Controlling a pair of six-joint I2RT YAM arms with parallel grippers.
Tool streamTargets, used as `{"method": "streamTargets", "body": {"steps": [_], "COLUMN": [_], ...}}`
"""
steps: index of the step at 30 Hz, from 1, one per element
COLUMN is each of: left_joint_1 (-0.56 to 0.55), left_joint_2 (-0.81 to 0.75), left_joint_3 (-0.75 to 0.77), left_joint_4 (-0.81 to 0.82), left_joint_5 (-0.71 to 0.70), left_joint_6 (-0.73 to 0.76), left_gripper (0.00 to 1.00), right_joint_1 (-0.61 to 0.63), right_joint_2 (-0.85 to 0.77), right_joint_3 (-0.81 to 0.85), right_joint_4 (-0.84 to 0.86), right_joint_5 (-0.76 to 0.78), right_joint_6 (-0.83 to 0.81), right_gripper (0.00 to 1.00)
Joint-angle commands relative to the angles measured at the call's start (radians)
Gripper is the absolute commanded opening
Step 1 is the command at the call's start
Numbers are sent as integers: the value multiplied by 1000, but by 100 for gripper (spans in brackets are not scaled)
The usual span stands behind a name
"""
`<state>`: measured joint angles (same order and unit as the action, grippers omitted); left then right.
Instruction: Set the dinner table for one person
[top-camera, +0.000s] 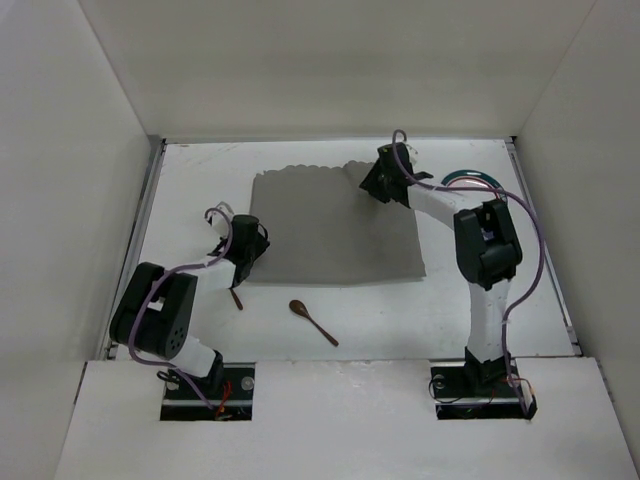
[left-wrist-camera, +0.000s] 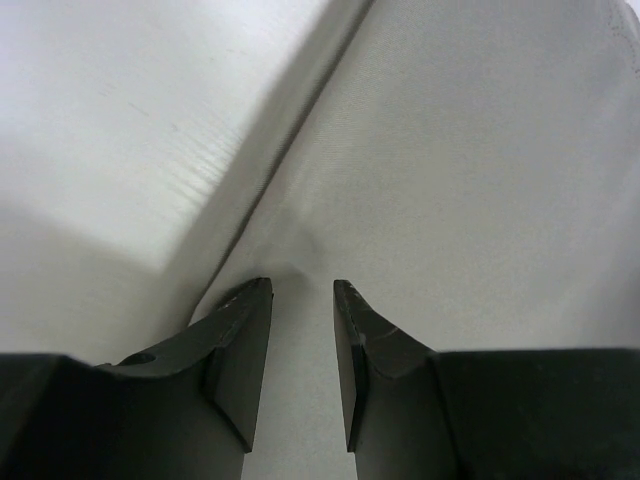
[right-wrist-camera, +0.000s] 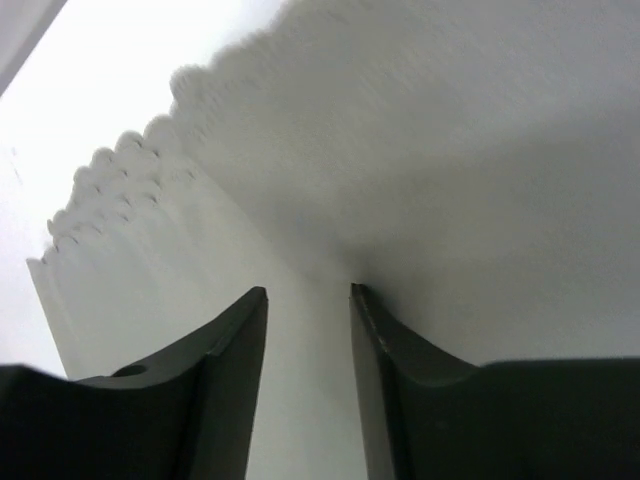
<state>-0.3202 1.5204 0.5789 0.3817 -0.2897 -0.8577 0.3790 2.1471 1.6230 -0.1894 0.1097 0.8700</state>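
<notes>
1. Left gripper (left-wrist-camera: 302, 290): one unit, low over the near-left corner of the grey cloth mat (top-camera: 330, 225). In the left wrist view its two fingers (left-wrist-camera: 245, 345) stand a narrow gap apart with flat cloth between them. They are not pinching the cloth, and actual contact of pad on cloth cannot be confirmed from this angle.

2. Right gripper (right-wrist-camera: 308, 292): one unit, at the far-right corner of the same mat. In the right wrist view its fingers (right-wrist-camera: 390, 350) are likewise a narrow gap apart, with cloth showing between them. The scalloped edge of the mat runs to the left of the fingers. It is not grasping the cloth.

3. Grey cloth mat: one, rectangular, lying on the middle of the table between the two grippers, which sit on opposite corners. Its far-right corner is rucked up near the right gripper.

4. Dinner table (top-camera: 200, 180): one, a matte white surface. It lies directly beneath both grippers and extends well beyond the mat on all sides.

5. Wooden spoon (top-camera: 311, 320): one, on the bare table just in front of the mat's near edge, between the arm bases.

6. A dark round rim (top-camera: 475, 177): one, partly hidden behind the right arm at the far right of the table. Too little shows to identify it.

7. A small brown item (top-camera: 237, 298): one, on the table just near of the left gripper.
</notes>
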Motion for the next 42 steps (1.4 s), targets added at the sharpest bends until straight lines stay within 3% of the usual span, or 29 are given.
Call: {"method": "streamTargets", "body": {"steps": [1,10,23,29,32,36,38,42], "left_joint_1": [8,34,36,43,42,53,72,86], "left_joint_2": [-57,-63,-79,-29,-9,-2,-22,-65], "left_joint_3": [-27,-27,6,32,39,32,16,-11], "left_joint_4": [-21,-26,-70,-73,-69,-56,-58,-56], "left_joint_5": [-77,-66,-138,-65,-26,-6,0,-23], "left_joint_6": [9,11,112,109,108,95,85,77], "left_gripper": [29,36,49,50,46,23,12,6], "right_joint_1": [-5,-162,-196,-194,-193,-183,-183,-191], "right_joint_2": [-163,-348,-302,-346,-336,-320,-319,-319], "right_joint_3": [-144,-405,-379,-425,-414,-387,-385,-387], "right_joint_4": [79,94,-54,-97,-117,-145,-148,-151], "right_joint_5": [53,139,-87,11,28,19,2,-22], "right_joint_6": [-45,-84,-249,-264,-305,-325,-331,-324], "right_gripper": [47,60,62,61,58,58,49,18]}}
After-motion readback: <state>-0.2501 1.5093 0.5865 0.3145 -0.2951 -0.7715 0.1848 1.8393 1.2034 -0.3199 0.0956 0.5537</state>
